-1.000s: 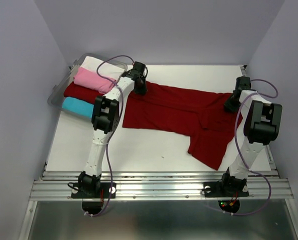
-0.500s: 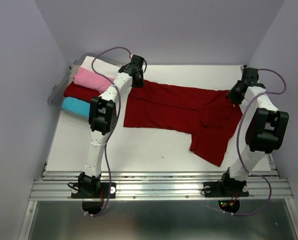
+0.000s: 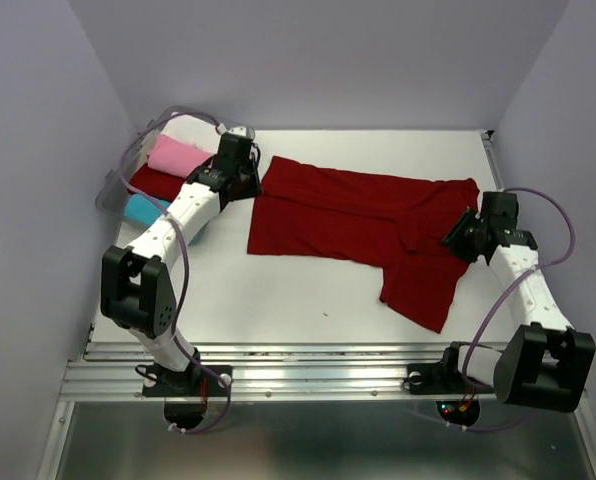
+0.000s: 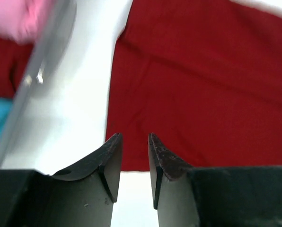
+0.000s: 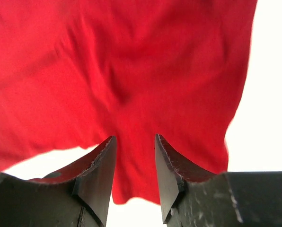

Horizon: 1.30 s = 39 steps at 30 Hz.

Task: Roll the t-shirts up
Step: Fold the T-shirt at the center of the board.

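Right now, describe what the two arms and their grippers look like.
Both the left arm and right arm have white tubular links joined by chunky black joints. A thin lilac cable loops along each. The left gripper and right gripper each carry two dark, tapering fingers with scuffed pale edges. Small red and green lights glow at the right base.

Large t-shirt [image 3: 358, 215]: spread flat across rear-centre of table [image 3: 308, 310], one part reaching toward near edge at right. Bin [image 3: 111, 190]: rear left corner of table, left of large t-shirt and apart from it; folded t-shirts [image 3: 178, 158] side by side inside. Left gripper [image 3: 246, 175]: between bin and large t-shirt's left edge. Right gripper [image 3: 456, 234]: over large t-shirt's right side.
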Each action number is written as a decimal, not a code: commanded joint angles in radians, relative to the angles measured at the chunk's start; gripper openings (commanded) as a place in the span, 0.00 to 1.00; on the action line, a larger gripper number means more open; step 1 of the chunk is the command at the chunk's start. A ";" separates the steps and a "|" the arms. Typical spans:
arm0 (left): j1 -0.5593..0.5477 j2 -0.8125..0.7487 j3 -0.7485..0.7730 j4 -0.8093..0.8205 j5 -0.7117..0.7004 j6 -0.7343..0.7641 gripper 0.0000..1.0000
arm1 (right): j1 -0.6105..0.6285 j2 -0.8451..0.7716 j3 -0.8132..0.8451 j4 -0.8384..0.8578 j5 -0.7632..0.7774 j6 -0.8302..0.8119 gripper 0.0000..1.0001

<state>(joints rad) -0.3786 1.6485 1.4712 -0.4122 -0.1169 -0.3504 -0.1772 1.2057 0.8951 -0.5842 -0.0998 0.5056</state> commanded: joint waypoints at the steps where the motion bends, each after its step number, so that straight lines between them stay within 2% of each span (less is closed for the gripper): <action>1: -0.003 -0.036 -0.236 0.047 0.028 -0.073 0.40 | 0.030 -0.109 -0.085 -0.025 -0.072 0.043 0.44; 7: -0.002 -0.092 -0.481 0.176 0.089 -0.177 0.49 | 0.053 -0.156 -0.114 -0.068 -0.072 0.033 0.47; 8: -0.002 -0.090 -0.497 0.203 0.086 -0.188 0.55 | 0.053 -0.156 -0.114 -0.072 -0.074 0.033 0.47; 11: 0.000 -0.075 -0.526 0.233 0.076 -0.217 0.59 | 0.053 -0.156 -0.122 -0.077 -0.104 0.031 0.50; 16: 0.004 -0.055 -0.540 0.263 0.060 -0.246 0.58 | 0.053 -0.176 -0.125 -0.108 -0.117 0.036 0.52; 19: 0.006 -0.032 -0.540 0.276 0.054 -0.254 0.56 | 0.053 -0.199 -0.119 -0.135 -0.117 0.040 0.60; 21: 0.007 -0.010 -0.539 0.280 0.054 -0.256 0.54 | 0.053 -0.202 -0.111 -0.163 -0.112 0.040 0.62; 24: 0.007 0.032 -0.535 0.289 0.062 -0.259 0.46 | 0.053 -0.199 -0.090 -0.207 -0.098 0.037 0.71; 25: 0.007 0.043 -0.528 0.288 0.071 -0.256 0.34 | 0.053 -0.198 -0.078 -0.235 -0.087 0.034 0.76; 27: 0.007 0.053 -0.522 0.279 0.071 -0.256 0.09 | 0.053 -0.199 -0.068 -0.267 -0.080 0.037 0.76; 28: 0.007 0.047 -0.517 0.274 0.068 -0.254 0.00 | 0.053 -0.201 -0.058 -0.307 -0.074 0.045 0.76; 34: 0.006 -0.067 -0.511 0.231 -0.001 -0.257 0.00 | 0.053 -0.229 -0.079 -0.419 -0.011 0.082 0.78; 39: 0.007 -0.119 -0.486 0.208 -0.012 -0.259 0.00 | 0.053 -0.176 -0.113 -0.408 -0.009 0.169 0.79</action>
<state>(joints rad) -0.3729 1.6135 0.9440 -0.1783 -0.0879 -0.6052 -0.1291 1.0027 0.7910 -0.9676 -0.1383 0.5991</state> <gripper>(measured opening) 0.026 0.784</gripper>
